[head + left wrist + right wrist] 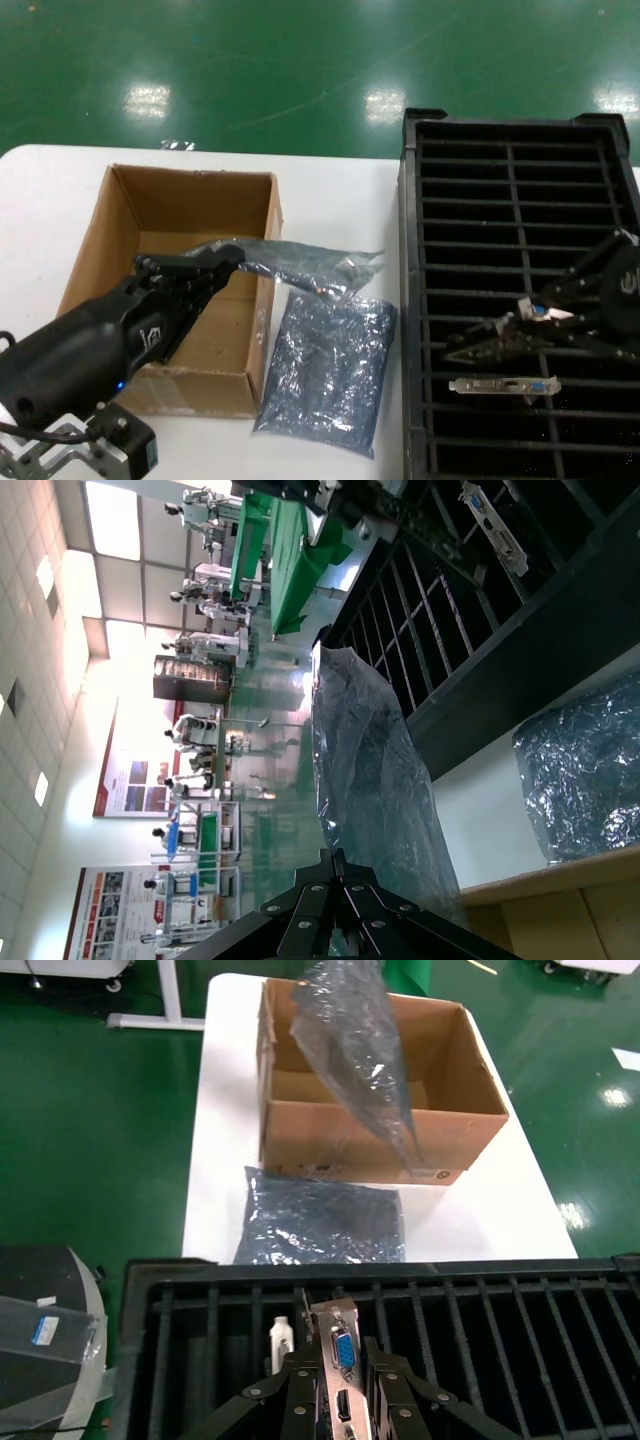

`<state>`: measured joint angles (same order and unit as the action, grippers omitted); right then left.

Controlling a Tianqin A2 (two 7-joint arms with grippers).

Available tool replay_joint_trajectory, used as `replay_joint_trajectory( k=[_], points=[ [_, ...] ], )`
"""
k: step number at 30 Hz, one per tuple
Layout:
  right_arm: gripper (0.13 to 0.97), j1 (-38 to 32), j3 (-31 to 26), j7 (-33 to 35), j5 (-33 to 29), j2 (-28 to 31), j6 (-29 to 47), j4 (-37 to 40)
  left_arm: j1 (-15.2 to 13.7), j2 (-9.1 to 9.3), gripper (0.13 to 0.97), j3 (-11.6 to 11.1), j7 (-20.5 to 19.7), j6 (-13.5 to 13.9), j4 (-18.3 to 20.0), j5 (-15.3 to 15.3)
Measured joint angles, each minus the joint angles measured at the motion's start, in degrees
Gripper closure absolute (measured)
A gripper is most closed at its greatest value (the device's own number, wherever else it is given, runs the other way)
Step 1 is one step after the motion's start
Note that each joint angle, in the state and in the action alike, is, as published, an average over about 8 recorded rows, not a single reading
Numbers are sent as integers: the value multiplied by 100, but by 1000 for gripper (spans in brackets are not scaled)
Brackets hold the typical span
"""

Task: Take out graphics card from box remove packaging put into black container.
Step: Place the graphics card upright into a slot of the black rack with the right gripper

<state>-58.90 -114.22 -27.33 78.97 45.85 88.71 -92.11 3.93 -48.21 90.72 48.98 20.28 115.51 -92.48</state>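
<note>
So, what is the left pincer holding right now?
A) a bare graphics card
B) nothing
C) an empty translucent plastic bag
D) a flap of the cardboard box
C: the left pincer is shut on a crinkly translucent grey-blue plastic bag hanging limp over the brown cardboard box, while the right pincer grips the bracketed graphics card over the black slotted container.

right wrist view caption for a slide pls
Right hand lowers a graphics card into the black container.

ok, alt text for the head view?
The right gripper holds a graphics card over the black container, where another card already sits. The left gripper holds an empty bag over the box; another bag lies beside it.
</note>
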Motion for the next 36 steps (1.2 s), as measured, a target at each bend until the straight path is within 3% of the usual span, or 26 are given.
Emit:
replay_joint_trajectory(
  k=[15, 26, 36],
  points=[
    [891, -419, -477, -189, -849, -642, 48, 568, 0, 0, 958, 0, 0, 0, 0, 0],
    [891, -447, -589, -239, -1124, -681, 98, 532, 0, 0, 958, 0, 0, 0, 0, 0],
    [891, -540, -759, -413, -1017, -511, 119, 266, 0, 0, 958, 0, 0, 0, 0, 0]
  ],
)
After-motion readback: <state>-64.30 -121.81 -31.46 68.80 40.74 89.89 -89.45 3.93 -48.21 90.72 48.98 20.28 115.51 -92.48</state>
